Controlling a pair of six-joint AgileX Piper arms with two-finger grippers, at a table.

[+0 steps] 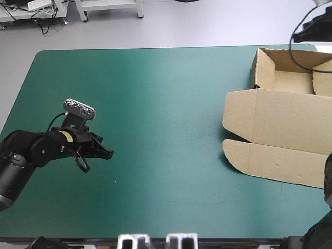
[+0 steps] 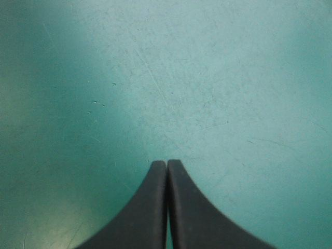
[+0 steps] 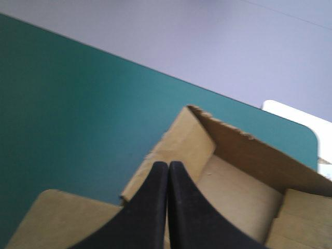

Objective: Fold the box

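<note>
Box: I see the brown cut-board box (image 1: 282,122) at 3 o'clock on the teal-green table cover (image 1: 155,93). Its far end is a tray with raised walls, and the lid panel lies flat toward the near edge.
Left gripper (image 2: 167,164): black curved-fin fingers pressed together and empty. It's at 8 o'clock over bare cover, well apart from the box.
Right gripper (image 3: 168,165): fingers closed tip to tip, over the tray's wall.
Contact: it doesn't touch the board.
</note>
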